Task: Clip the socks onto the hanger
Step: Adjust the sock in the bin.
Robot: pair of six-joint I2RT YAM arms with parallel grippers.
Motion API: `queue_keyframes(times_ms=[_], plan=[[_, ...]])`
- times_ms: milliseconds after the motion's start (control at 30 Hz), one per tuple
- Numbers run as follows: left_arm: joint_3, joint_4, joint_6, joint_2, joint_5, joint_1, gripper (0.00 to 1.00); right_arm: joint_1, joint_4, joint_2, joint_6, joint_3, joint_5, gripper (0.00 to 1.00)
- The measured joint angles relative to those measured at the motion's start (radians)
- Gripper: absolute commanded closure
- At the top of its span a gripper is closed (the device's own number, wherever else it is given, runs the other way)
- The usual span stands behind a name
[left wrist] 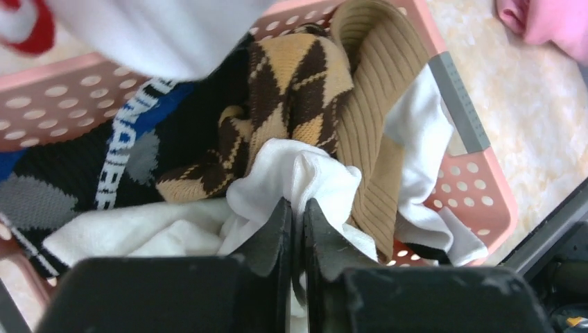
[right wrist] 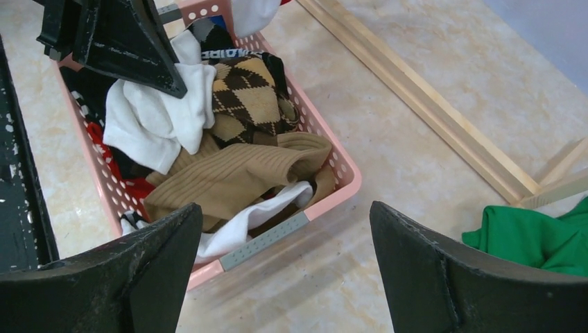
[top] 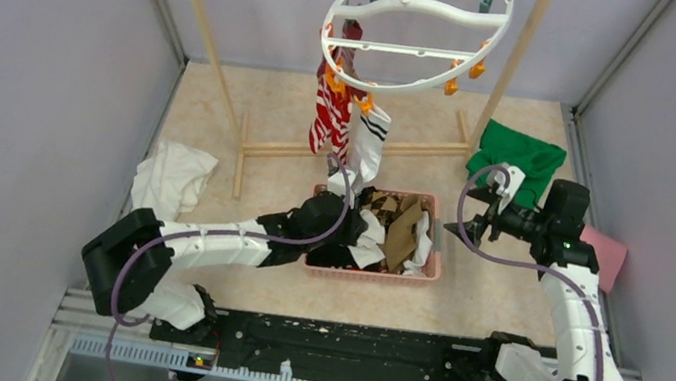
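The hanger is cut off along the view's upper edge.

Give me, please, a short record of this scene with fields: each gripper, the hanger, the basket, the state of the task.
left gripper: shut on a white sock inside the pink basket
right gripper: open, empty, beside the basket
hanger: at least two socks hang from its pegs, a red-and-white striped sock and a white sock with black bands
basket contents: brown argyle sock, tan ribbed sock, others
task state: several socks not yet clipped
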Motion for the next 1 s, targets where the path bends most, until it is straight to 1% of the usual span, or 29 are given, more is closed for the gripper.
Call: queue_keyframes(times_ms=[33,67,167,233,367,467,600,767,900,1000], plan=[[0.001,0.002,0.014,0.0,0.017,0.0,0.98,0.0,-0.01,0.002,-0.003,0.005,0.0,0.11],[0.001,0.006,0.034,-0.003,0.034,0.0,0.99,0.0,-0.013,0.002,-0.005,0.006,-0.001,0.11],[0.001,0.019,0.104,-0.04,0.097,0.0,0.98,0.0,-0.042,0.002,-0.011,0.021,-0.01,0.1],[0.001,0.024,0.137,-0.102,0.123,0.0,0.97,0.0,-0.058,0.003,-0.012,0.034,-0.023,0.1],[0.009,0.053,0.163,-0.21,0.187,0.012,0.97,0.0,-0.083,0.008,-0.02,0.05,-0.082,0.1],[0.018,0.095,0.16,-0.249,0.261,0.029,0.97,0.015,-0.106,0.02,-0.037,0.05,-0.13,0.1],[0.007,0.155,0.125,-0.253,0.351,0.055,0.96,0.068,-0.115,0.046,-0.045,0.05,-0.167,0.1],[-0.053,0.271,0.029,-0.243,0.426,0.086,0.95,0.164,-0.114,0.075,-0.045,0.05,-0.18,0.1],[-0.08,0.317,-0.043,-0.206,0.431,0.108,0.94,0.198,-0.109,0.085,-0.043,0.049,-0.179,0.1],[-0.095,0.295,-0.089,-0.194,0.371,0.132,0.93,0.212,-0.099,0.087,-0.04,0.049,-0.158,0.11]])
